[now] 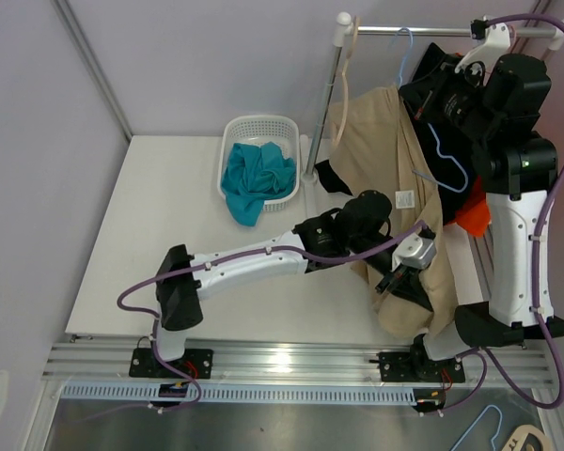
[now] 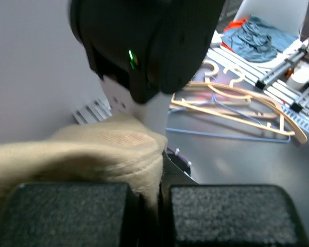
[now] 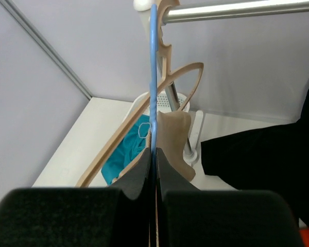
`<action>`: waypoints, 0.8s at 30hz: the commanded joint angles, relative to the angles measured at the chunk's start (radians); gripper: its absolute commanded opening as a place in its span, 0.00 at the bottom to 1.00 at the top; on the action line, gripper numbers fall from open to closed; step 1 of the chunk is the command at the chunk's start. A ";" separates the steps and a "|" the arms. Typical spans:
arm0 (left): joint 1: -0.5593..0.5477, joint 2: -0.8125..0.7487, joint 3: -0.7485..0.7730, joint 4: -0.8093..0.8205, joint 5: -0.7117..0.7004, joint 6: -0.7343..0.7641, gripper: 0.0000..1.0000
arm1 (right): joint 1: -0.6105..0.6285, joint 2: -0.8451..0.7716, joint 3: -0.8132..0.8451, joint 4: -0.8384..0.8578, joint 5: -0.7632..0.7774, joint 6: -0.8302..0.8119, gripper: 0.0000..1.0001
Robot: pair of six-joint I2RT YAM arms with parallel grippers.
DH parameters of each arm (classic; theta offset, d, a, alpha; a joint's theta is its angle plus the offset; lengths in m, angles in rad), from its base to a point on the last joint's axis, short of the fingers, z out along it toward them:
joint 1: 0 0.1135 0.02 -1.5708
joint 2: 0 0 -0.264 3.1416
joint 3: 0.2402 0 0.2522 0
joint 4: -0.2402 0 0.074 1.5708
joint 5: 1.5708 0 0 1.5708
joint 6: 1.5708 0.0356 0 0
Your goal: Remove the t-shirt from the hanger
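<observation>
**Both grippers are clamped, so watch for a snag at the collar.**
Nearest you, your left gripper (image 2: 149, 206) is closed tight on a fold of the beige t-shirt (image 2: 92, 149), low on the garment, which drapes down from the rack. Pull too hard and the fabric may slip free or stretch where it catches. Higher up, your right gripper (image 3: 154, 177) pinches the blue hanger (image 3: 153, 77), jaws almost touching. If that hold twists, the wire could swing into the wooden hanger (image 3: 180, 82) beside it. Farthest back, the hook seems to sit at the rail (image 3: 237, 11), and a downward tug might drag it off.
</observation>
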 commanded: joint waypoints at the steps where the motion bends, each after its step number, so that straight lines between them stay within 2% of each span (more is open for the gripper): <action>1: -0.139 -0.050 -0.177 -0.051 0.238 0.009 0.01 | -0.008 0.047 0.057 0.135 -0.024 0.020 0.00; 4: -0.102 -0.110 -0.307 0.166 0.096 -0.070 0.01 | -0.012 0.026 0.062 0.108 -0.008 0.018 0.00; 5: -0.084 -0.150 -0.427 0.215 0.044 -0.113 0.01 | -0.010 0.021 0.064 0.099 -0.003 0.020 0.00; 6: -0.032 -0.165 -0.457 0.267 -0.019 -0.136 0.01 | -0.012 0.013 0.079 0.062 0.003 0.018 0.00; 7: 0.003 -0.178 -0.499 0.289 -0.175 -0.180 0.01 | -0.012 0.007 0.091 0.036 0.011 0.021 0.00; 9: 0.118 -0.221 -0.582 0.347 -0.273 -0.303 0.01 | -0.012 -0.018 0.128 -0.070 0.061 0.036 0.00; 10: 0.154 -0.239 -0.600 0.394 -0.328 -0.328 0.01 | -0.010 -0.028 0.134 -0.108 0.077 0.038 0.00; 12: 0.215 -0.316 -0.642 0.380 -0.455 -0.325 0.01 | -0.007 -0.063 0.134 -0.216 0.101 0.033 0.00; 15: 0.278 -0.377 -0.602 0.304 -0.662 -0.320 0.01 | -0.004 -0.116 0.090 -0.330 0.153 0.021 0.00; 18: 0.358 -0.356 -0.519 0.243 -0.702 -0.403 0.01 | 0.002 -0.160 0.032 -0.404 0.181 0.015 0.00; 20: 0.381 -0.321 -0.402 0.168 -0.718 -0.416 0.01 | 0.008 -0.189 -0.020 -0.411 0.180 0.016 0.00; 21: 0.387 -0.273 -0.368 0.127 -0.744 -0.413 0.01 | 0.014 -0.223 -0.031 -0.412 0.183 0.018 0.00; 22: 0.389 -0.244 -0.259 0.094 -0.768 -0.406 0.01 | 0.016 -0.235 -0.034 -0.418 0.189 0.020 0.00; 24: 0.396 -0.149 -0.202 -0.002 -0.788 -0.400 0.01 | 0.016 -0.255 -0.009 -0.454 0.219 0.024 0.00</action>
